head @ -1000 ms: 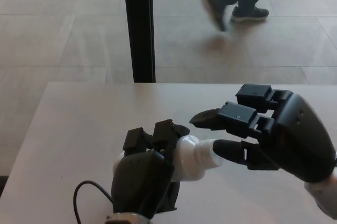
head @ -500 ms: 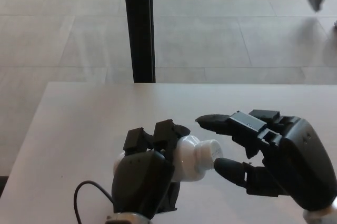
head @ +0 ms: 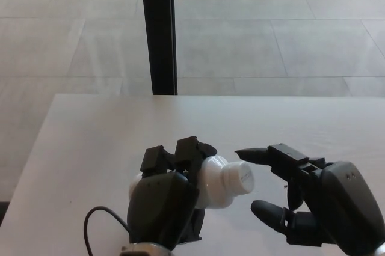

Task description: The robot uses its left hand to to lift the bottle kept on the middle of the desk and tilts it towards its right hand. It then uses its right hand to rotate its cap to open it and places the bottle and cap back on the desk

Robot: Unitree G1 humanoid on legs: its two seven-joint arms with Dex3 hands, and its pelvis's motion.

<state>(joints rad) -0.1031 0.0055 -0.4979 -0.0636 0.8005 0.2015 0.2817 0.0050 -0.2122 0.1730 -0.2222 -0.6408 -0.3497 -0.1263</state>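
My left hand (head: 165, 199) is shut on a white bottle (head: 216, 181), holding it above the desk (head: 90, 142) and tilted so its white cap (head: 240, 178) points right. The hand covers most of the bottle's body. My right hand (head: 313, 205) is open just right of the cap, its fingers (head: 271, 155) spread above and its thumb (head: 271, 214) below. It does not touch the cap.
A black post (head: 158, 30) stands beyond the desk's far edge. A black cable (head: 96, 226) loops near my left wrist. Tiled floor lies behind the desk.
My right hand has drawn back to the right and down, coming off the cap. The bottle and left hand stay put. A person walking in the background has left the view.
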